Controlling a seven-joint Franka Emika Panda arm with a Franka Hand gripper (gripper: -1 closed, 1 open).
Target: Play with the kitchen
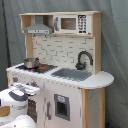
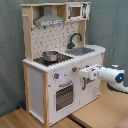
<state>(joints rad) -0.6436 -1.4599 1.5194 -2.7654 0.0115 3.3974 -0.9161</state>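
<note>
The toy kitchen point(image 2: 60, 60) stands upright on a wooden floor point(image 2: 100, 112) before a grey curtain point(image 1: 114, 45). The gripper point(image 2: 88, 72) sits right at its front panel, just beside the oven door point(image 2: 64, 96); whether it's clenched, I cannot tell.
</note>
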